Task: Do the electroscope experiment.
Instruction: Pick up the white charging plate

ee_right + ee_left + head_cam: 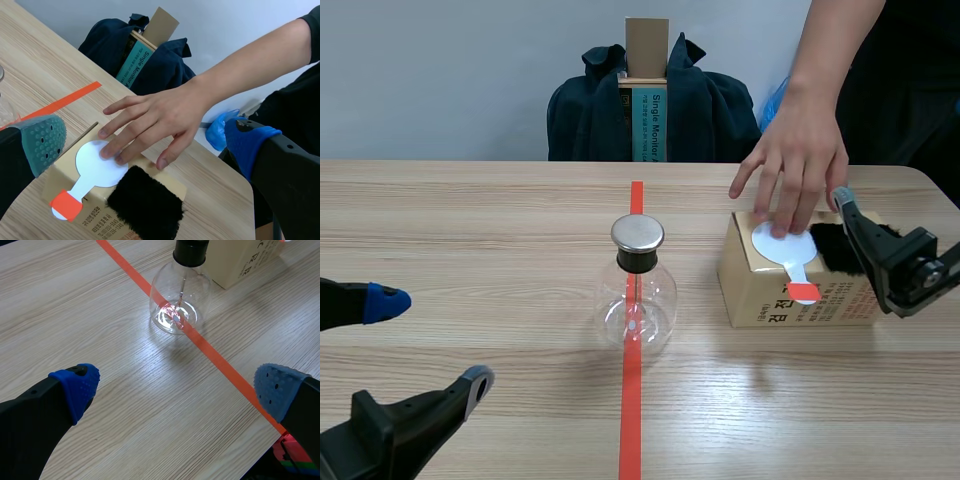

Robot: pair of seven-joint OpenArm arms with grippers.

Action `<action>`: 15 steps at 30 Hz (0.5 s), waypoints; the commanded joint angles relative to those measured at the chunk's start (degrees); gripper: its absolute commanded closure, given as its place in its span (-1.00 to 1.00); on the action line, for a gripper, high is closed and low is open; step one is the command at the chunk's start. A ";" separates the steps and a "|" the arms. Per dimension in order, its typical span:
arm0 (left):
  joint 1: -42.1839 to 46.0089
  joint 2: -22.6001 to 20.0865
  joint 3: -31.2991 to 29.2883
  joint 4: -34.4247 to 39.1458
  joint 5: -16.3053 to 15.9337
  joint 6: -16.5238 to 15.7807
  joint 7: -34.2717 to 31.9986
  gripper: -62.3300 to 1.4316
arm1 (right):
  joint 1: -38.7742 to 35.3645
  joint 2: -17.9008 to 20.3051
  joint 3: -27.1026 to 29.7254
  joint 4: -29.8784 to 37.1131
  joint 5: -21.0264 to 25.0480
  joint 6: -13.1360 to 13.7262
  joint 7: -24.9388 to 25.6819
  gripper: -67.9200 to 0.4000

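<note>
Two grippers hang empty, fingers wide apart: my left gripper (pixel 177 390) lower left, my right gripper (pixel 145 144) by the box (pixel 760 300) at right. Setup, I judge: a person's hand (pixel 805 165) presses the white paddle (pixel 786 250) beside the fur (pixel 145 205) on that box; the flask (pixel 636 300) stands centre frame. Next, I'd grip the paddle's handle.

Wall (pixel 440 70): plain pale grey, evenly lit.
Table (pixel 470 230): light wood grain.
Behind table: dark jacket (pixel 590 115) around upright cardboard box (pixel 647 45).

The clear round glass flask (pixel 636 310) is capped silver over black; the white flat plastic paddle (pixel 97 167) is tipped orange-red.
</note>
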 commanded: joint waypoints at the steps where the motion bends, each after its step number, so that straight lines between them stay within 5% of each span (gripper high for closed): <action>1: 0.00 0.02 0.00 0.81 -0.52 -0.15 -0.81 -1.00 | 0.22 0.00 0.92 0.76 0.68 -0.42 0.83 -1.00; 15: 0.00 0.02 0.00 0.81 -0.52 -0.15 -0.83 -1.00 | 0.20 0.00 0.92 0.76 0.66 -0.42 -1.20 -1.00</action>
